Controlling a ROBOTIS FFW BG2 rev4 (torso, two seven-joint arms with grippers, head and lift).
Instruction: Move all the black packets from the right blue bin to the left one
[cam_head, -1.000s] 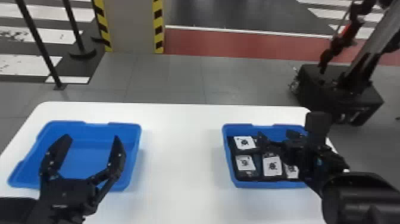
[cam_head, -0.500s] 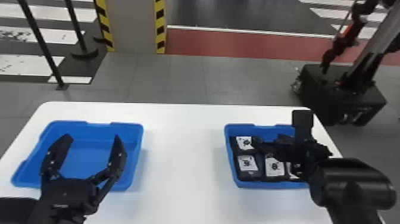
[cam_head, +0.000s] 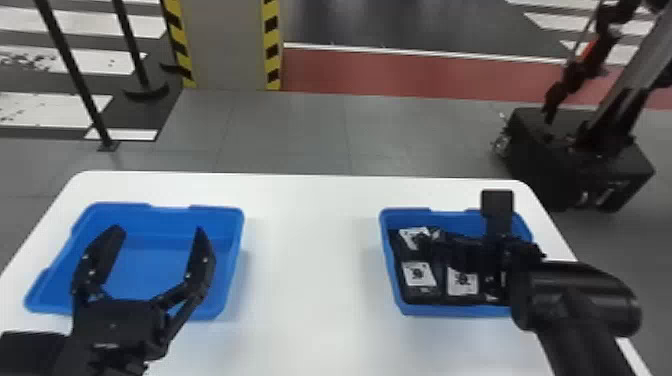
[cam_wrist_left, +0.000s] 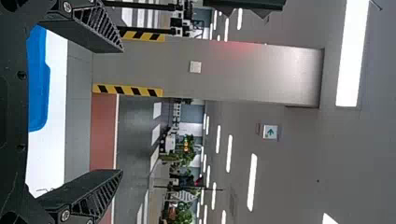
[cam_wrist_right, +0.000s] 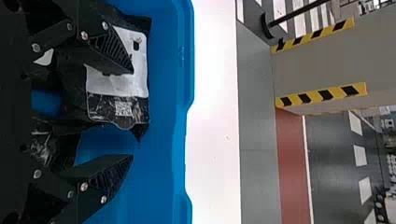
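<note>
While lowered into the right bin (cam_head: 456, 311) with the right gripper (cam_wrist_right: 132, 114) closing, likely to take hold of one of the black packets (cam_head: 419, 274) bunched inside, needs careful lining up before any grip. Parked by the left bin (cam_head: 234, 265) with the left gripper (cam_head: 159, 229) wide, presumably to wait clear of the work.
</note>
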